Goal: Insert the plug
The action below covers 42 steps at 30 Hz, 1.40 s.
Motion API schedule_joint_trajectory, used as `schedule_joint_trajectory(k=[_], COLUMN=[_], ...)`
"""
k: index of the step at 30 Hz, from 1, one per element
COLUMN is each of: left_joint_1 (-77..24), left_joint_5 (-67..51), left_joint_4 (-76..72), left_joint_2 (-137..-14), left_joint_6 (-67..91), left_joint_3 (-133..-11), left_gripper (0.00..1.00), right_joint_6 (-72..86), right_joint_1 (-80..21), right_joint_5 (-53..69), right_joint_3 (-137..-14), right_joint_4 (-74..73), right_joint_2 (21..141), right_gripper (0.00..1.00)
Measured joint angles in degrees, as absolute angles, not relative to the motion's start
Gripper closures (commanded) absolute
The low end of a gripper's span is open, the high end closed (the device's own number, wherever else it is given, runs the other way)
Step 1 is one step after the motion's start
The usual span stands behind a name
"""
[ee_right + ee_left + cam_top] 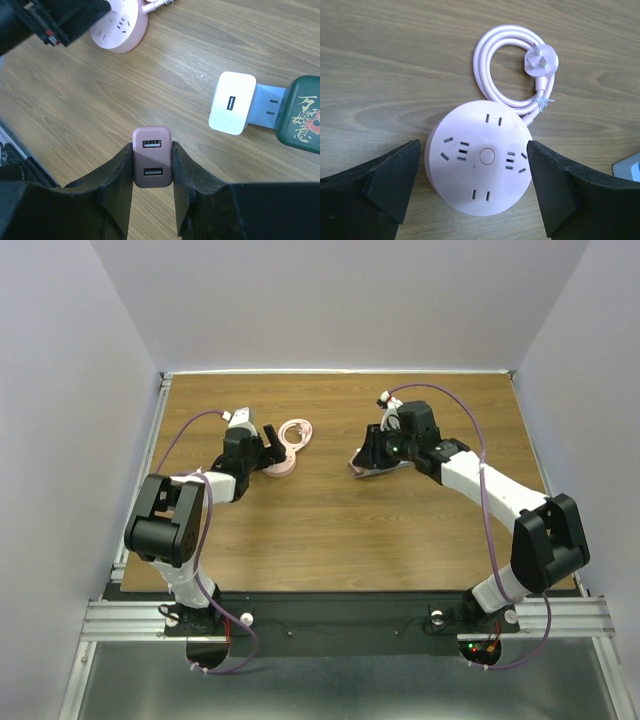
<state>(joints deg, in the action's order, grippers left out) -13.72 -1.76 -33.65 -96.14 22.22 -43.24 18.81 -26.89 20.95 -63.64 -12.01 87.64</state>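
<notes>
A round pink power strip [480, 156] with several socket faces lies flat on the wooden table, its pink cable [480, 62] coiled beyond it and ending in a three-pin plug [540, 61]. My left gripper [473, 165] is open, one finger on each side of the strip's rim without pressing it; the top view shows this gripper [268, 445] at the strip [283, 466]. My right gripper [152, 150] is shut on a small pink plug adapter [152, 157] with two USB ports facing the camera, held above the table to the right of the strip [120, 30].
A white USB charger [232, 102] lies on the table beside a pale blue adapter [270, 106] and a dark green block with gold lettering [300, 117], just right of my right gripper. The table's metal rail [140, 500] runs along the left edge.
</notes>
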Motion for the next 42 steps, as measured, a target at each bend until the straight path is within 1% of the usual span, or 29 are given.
schedule_joint_trajectory(k=[6, 18, 29, 31, 36, 42], left_joint_1=[-13.69, -14.98, -26.89, -28.49, -28.75, -27.49], left_joint_5=[-4.01, -7.2, -10.11, -11.14, -11.94, -10.94], left_joint_4=[-33.65, -36.91, -39.38, -40.53, -41.54, -37.71], left_joint_2=[-99.11, -99.7, -100.44, -100.44, -99.55, -91.59], left_joint_6=[23.29, 23.94, 27.44, 28.36, 29.5, 29.41], left_joint_3=[-43.33, -43.33, -41.15, -40.42, -38.96, -37.82], left_gripper=[0.01, 0.01, 0.01, 0.01, 0.01, 0.01], right_joint_6=[18.81, 18.81, 18.72, 18.0, 15.55, 11.22], right_joint_1=[-26.89, -26.89, -26.89, -26.92, -27.09, -27.35], right_joint_5=[20.97, 20.69, 15.2, 13.89, 12.51, 12.73], right_joint_3=[-63.64, -62.83, -63.24, -64.29, -68.82, -75.02], right_joint_4=[-11.99, -12.01, -12.03, -12.01, -11.94, -11.86], right_joint_2=[86.48, 86.17, 86.98, 87.9, 92.77, 99.85], right_gripper=[0.99, 1.0, 1.0, 1.0, 1.0, 1.0])
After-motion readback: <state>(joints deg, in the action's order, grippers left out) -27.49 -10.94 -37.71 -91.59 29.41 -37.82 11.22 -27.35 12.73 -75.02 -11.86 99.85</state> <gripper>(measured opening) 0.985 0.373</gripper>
